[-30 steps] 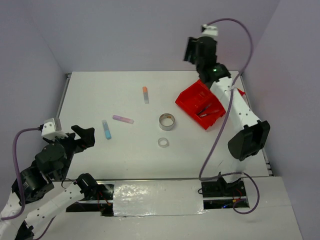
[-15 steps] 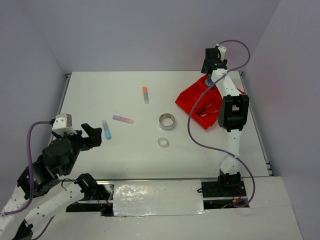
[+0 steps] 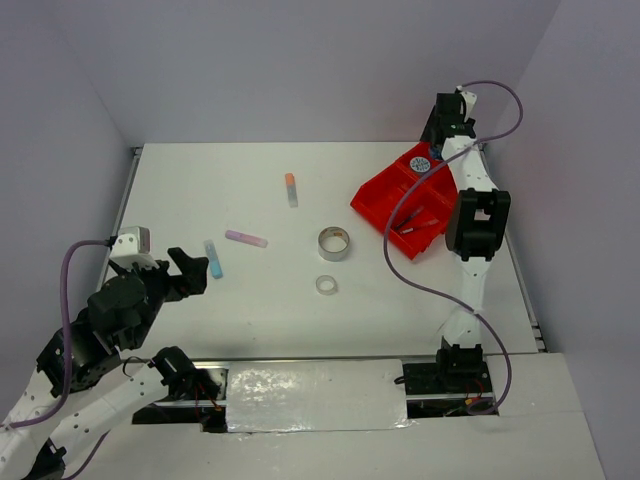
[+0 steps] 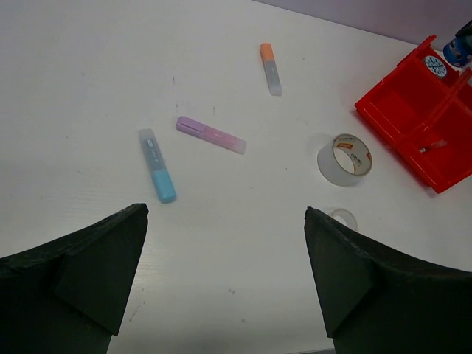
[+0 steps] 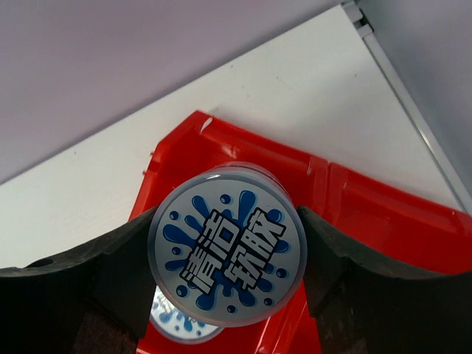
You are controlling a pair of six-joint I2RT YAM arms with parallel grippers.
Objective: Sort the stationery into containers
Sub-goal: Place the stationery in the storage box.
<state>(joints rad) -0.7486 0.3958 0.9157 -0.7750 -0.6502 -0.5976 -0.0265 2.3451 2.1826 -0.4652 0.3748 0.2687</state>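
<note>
Clamping a round tub (image 5: 227,254) in the right gripper (image 5: 226,274) over the red tray (image 5: 369,214), just above a second tub (image 5: 173,323) lying inside, presumably to pair like with like; holding the left gripper (image 4: 225,214) spread wide, empty, facing the blue tube (image 4: 158,168), probably next.
</note>
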